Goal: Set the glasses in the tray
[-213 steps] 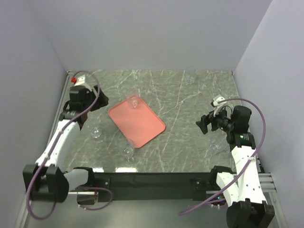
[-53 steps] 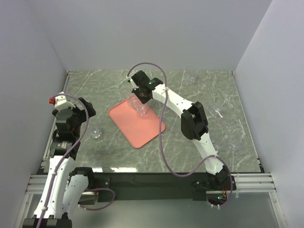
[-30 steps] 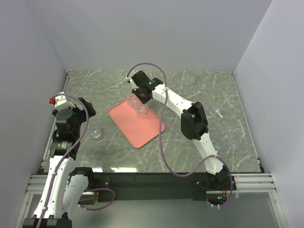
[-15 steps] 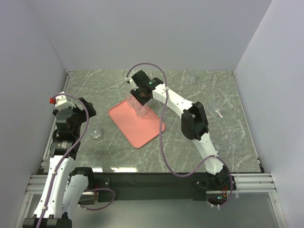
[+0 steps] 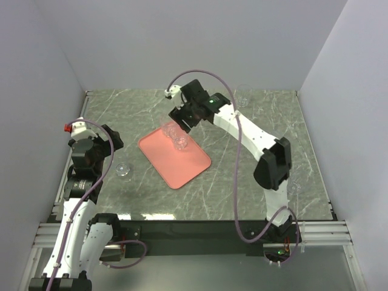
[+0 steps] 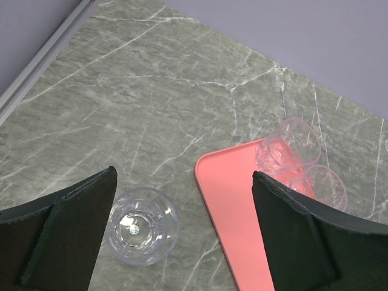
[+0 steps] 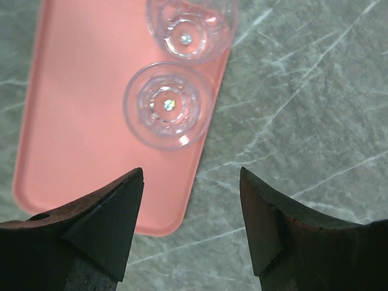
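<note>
The right gripper (image 7: 190, 182) is above the tray (image 7: 73, 121). Its jaws are partly open and empty, and two glasses (image 7: 168, 105) stand in the tray just beyond them. The left gripper (image 6: 182, 182) is wide open and empty, with a lone glass (image 6: 142, 225) beside one finger.

High overview and two close, downward wrist views share the tray (image 5: 174, 161).

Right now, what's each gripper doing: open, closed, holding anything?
Left gripper: open, holding nothing.
Right gripper: open, holding nothing.
</note>
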Controlling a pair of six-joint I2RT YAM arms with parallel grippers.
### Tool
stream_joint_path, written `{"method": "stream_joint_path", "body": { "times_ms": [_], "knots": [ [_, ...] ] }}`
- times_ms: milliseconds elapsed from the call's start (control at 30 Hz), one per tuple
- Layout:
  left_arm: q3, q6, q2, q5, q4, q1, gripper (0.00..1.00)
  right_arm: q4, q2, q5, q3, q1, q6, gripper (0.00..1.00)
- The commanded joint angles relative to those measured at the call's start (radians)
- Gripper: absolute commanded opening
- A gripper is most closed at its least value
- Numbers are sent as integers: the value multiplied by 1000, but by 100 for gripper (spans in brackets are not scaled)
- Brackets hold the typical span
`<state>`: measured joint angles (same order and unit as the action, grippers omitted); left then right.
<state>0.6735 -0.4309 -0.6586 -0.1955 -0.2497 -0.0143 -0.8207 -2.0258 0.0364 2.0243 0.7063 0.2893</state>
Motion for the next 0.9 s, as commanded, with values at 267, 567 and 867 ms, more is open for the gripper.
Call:
{"method": "stream_joint_path", "body": {
  "times_ms": [267,567,867],
  "knots": [
    [44,-34,-30,50,-41,4,99,132,543,331,-485,-162,42,72],
    [136,-199,-90,143,-240,7,99,356,947,503,-910,-396,71,72],
    [149,-411,-88,30,-425,7,92,463,1111,648,-1136,-582,-18,74]
  ]
}}
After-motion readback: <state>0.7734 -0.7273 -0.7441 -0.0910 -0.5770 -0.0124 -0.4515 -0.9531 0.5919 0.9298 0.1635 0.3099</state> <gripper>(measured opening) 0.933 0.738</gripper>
